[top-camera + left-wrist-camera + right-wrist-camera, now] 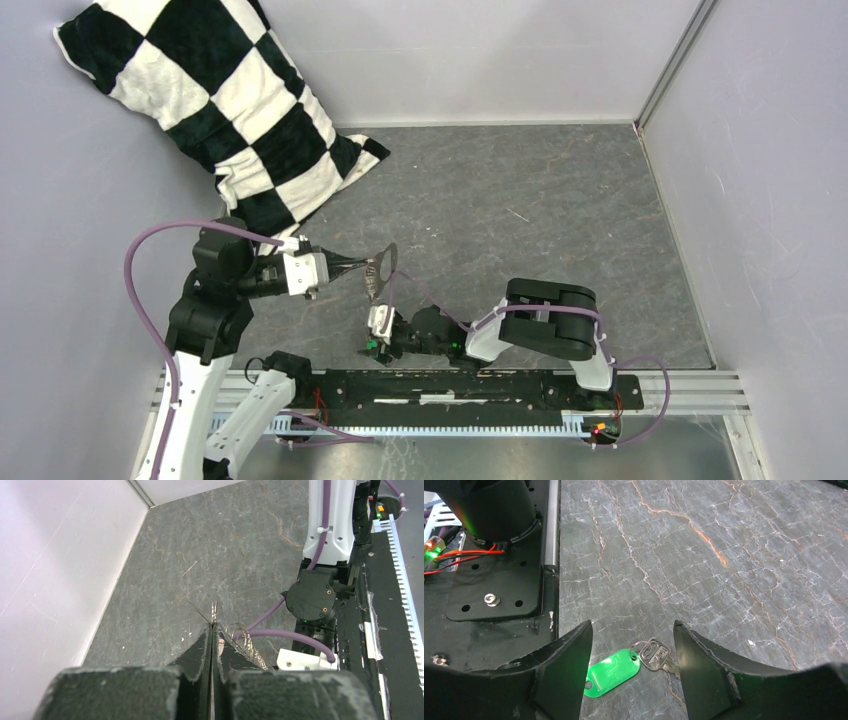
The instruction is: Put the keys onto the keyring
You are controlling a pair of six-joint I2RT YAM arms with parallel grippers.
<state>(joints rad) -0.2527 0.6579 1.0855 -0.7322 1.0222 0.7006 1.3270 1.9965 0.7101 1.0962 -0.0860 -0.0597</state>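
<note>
The keys (pixel 655 655) are one small silvery key joined by a little ring to a bright green tag (pixel 611 672), lying flat on the dark stone-patterned table. My right gripper (pixel 631 626) is open and low over them, one finger on each side, and the right finger hides the blade's tip. From above, the green tag (pixel 372 347) peeks out under that gripper (pixel 378 335). My left gripper (pixel 350 266) is shut on the keyring (pixel 384 262), a thin silvery loop held above the table. In the left wrist view the keyring (pixel 214 610) stands edge-on past the closed fingertips (pixel 206 636).
A black-and-white checkered pillow (pixel 230 110) leans in the far left corner. Pale walls close the left, back and right sides. The black base rail (pixel 470 385) runs along the near edge just in front of the keys. A purple cable (pixel 295 636) loops by the right arm.
</note>
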